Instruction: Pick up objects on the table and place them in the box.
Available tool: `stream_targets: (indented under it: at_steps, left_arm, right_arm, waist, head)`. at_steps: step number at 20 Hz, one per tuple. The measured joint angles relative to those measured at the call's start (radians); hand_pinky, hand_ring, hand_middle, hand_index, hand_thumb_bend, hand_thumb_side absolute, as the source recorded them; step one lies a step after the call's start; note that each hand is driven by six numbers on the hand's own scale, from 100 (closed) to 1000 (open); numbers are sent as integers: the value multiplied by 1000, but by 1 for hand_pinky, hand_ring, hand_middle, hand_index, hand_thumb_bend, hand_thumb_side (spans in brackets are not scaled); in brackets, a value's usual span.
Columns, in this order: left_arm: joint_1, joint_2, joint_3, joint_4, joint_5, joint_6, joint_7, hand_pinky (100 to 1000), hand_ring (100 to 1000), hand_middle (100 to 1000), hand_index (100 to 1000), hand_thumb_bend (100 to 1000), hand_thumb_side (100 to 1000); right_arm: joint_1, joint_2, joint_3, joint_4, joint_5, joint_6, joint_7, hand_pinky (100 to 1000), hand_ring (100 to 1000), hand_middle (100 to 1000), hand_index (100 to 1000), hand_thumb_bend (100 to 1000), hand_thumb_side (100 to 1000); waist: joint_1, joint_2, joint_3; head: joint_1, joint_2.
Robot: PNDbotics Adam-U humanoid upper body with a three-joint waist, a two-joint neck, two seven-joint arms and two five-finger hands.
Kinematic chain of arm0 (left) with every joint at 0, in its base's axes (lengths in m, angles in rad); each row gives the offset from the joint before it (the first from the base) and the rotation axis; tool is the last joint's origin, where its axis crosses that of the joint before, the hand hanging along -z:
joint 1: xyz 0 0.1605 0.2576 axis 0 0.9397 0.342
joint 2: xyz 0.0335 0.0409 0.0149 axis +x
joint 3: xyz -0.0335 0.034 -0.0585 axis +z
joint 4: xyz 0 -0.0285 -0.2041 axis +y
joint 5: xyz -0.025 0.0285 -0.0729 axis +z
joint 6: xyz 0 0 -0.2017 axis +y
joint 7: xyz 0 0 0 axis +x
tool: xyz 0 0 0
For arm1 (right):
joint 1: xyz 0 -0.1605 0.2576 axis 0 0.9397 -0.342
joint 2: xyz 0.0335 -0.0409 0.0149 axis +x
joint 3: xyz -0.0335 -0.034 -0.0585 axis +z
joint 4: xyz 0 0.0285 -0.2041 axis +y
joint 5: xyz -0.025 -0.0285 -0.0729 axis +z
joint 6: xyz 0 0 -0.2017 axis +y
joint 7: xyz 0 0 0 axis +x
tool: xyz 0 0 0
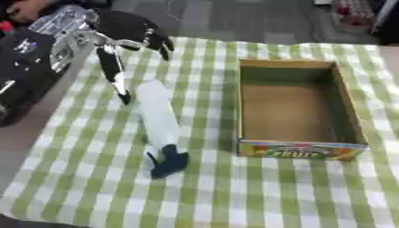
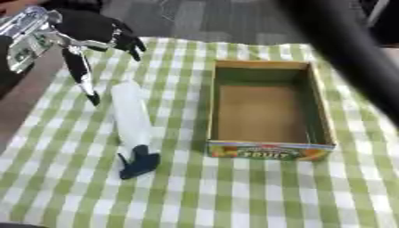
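1. White bottle (image 1: 158,116) lies flat on the green-and-white checked cloth (image 1: 93,187), left of the cardboard box (image 1: 344,102). Long axis runs roughly far-to-near, tilted a little so the near end sits closer to the box.
2. Its dark blue cap end (image 1: 168,163) points toward the near edge of the table; the white base end points away, toward the left hand.
3. Look: long, slim white body, plain, no readable label; the dark blue top looks like a nozzle or trigger shape, too blurred to tell which.
4. Bottle is well left of the box's left wall, not touching it and not inside.
5. Box is open-topped with a brown inside and a colourful "FRUIT" print on the near wall.
6. Left hand (image 1: 124,38) is above the bottle's far end, fingers spread wide and straight, one long finger pointing down close to the bottle's base. It holds nothing.
7. Right hand: only a blurred dark arm (image 2: 343,49) crosses the right eye view's upper right.
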Motion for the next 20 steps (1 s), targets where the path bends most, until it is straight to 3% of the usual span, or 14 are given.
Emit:
stream_targets:
  at_steps: [11,20]
  left_arm:
    - [-4,-11,-32,7,104,41,-42,838,784,842,840,1000,512]
    - [-4,-11,-52,-1,125,81,-81,859,787,844,832,1000,485]
  right_arm:
    - [-6,0,4,0,-1,3,4,524,694,713,784,161,1000]
    - [-13,0,4,-1,-1,3,4,526,694,712,783,163,1000]
  waist:
    - [2,9,-15]
    - [3,11,-28]
  head:
    - [3,0]
    - [9,0]
